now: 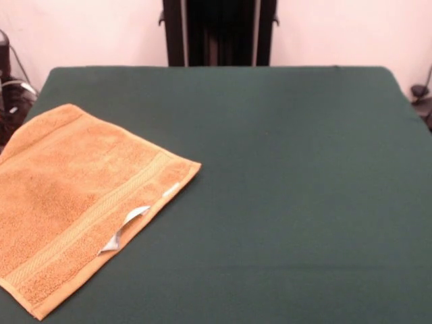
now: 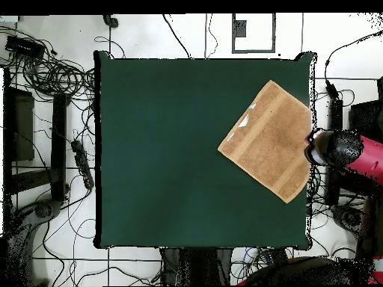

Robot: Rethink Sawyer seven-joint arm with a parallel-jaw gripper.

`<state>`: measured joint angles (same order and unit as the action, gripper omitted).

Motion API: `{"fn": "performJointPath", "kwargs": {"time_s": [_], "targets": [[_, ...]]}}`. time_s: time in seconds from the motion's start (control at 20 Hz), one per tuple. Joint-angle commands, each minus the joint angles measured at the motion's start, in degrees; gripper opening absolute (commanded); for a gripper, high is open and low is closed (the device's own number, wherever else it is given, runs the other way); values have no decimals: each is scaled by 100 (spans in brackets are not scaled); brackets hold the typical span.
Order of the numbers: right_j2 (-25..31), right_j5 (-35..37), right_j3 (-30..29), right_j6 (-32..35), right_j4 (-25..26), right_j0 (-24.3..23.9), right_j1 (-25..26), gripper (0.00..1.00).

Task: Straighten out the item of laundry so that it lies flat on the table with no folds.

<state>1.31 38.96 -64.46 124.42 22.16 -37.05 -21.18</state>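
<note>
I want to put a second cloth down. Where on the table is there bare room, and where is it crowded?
Most of the table is bare green cloth: everything from the towel across to the opposite edge, plus the strip toward the pedestal. In the overhead view the only crowded part is the edge where the towel lies, with the red arm beside it. The end effector's state cannot be told.

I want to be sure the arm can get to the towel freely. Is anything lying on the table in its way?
Nothing visible does. The towel lies alone on the green table, near one edge, with only its white tag on it. The arm sits just beyond that edge; its hand cannot be made out.
</note>
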Motion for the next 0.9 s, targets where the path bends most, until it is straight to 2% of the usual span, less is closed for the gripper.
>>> {"fn": "performJointPath", "kwargs": {"time_s": [0.05, 0.9], "targets": [[850, 609, -29, -1316, 119, 332, 334, 100], [937, 784, 147, -1462, 91, 311, 482, 100]]}}
